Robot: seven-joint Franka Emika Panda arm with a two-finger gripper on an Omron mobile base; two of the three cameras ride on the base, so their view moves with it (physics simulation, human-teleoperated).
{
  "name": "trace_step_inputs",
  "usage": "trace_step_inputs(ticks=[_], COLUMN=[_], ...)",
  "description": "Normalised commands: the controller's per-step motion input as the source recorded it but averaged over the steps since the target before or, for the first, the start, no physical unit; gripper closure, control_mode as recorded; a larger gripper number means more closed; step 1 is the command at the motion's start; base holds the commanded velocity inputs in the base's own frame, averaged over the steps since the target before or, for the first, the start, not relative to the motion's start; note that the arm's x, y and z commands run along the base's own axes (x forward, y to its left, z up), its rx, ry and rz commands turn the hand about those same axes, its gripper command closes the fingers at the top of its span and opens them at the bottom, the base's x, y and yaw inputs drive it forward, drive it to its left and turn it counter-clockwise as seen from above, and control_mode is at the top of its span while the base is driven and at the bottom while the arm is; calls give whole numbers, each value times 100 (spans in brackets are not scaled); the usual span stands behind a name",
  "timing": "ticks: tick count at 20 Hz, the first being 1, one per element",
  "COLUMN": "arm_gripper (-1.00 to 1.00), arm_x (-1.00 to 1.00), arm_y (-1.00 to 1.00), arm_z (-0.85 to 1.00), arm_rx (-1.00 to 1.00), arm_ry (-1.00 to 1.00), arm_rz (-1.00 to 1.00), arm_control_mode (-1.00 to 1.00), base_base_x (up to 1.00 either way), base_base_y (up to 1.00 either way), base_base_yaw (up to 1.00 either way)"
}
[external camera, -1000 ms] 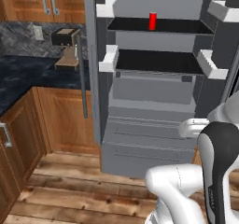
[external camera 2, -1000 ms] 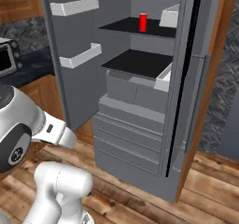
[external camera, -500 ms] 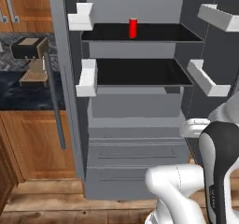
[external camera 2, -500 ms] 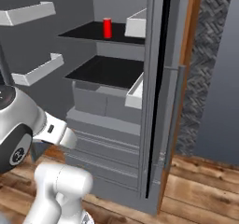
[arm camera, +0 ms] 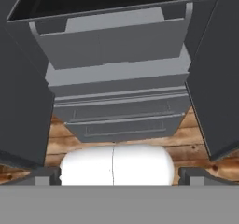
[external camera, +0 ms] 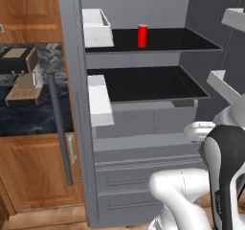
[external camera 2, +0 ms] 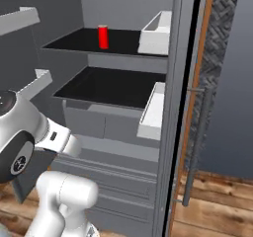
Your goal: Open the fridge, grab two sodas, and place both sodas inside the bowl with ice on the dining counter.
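So the tall matte grey double-door fridge (external camera: 143, 128) stands wide open, both doors swung out to the sides, which leaves the dark shelves reachable from the front. One small red cylindrical soda can w/ a silver top (external camera: 142, 35) stands upright on the upper black shelf (external camera: 182, 38), toward the front, just beside a white door bin (external camera: 97, 28) in the left base view; same can at (external camera 2: 103, 36) from the right side. I can spot only this one can; a second isn't visible on either shelf. The lower black shelf (external camera: 153, 83) looks bare. Below that come the grey drawers (arm camera: 121, 118), shut.

The hand (arm camera: 119, 174) points down at the drawer fronts and the wood plank floor (arm camera: 196, 143), held low and tucked in near the base, prob. a carry posture while the base lines up w/ the fridge. Its fingers (arm camera: 44, 175) sit at the far corners of the hand view, so it's spread fully apart and carrying nothing.

My read: door step is done, pick not yet started. Next move would need the arm to lift up and reach forward to the upper shelf, hand staying spread to straddle the can. Risk: clipping the white bin or shelf lip on the way in, or tipping the can since it stands free.

Left of the fridge, a brown wooden cabinet (external camera: 33, 176) under a dark marbled tabletop (external camera: 28, 114).
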Motion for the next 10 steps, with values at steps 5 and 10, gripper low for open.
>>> trace_step_inputs(ticks=[5,10], arm_gripper=[-100,-100], arm_x=[0,0], arm_y=[0,0], arm_z=[0,0], arm_rx=[0,0], arm_ry=[0,0], arm_rz=[0,0], arm_control_mode=[100,100], base_base_x=[68,84], base_base_y=[23,-26], base_base_yaw=[-12,-4])
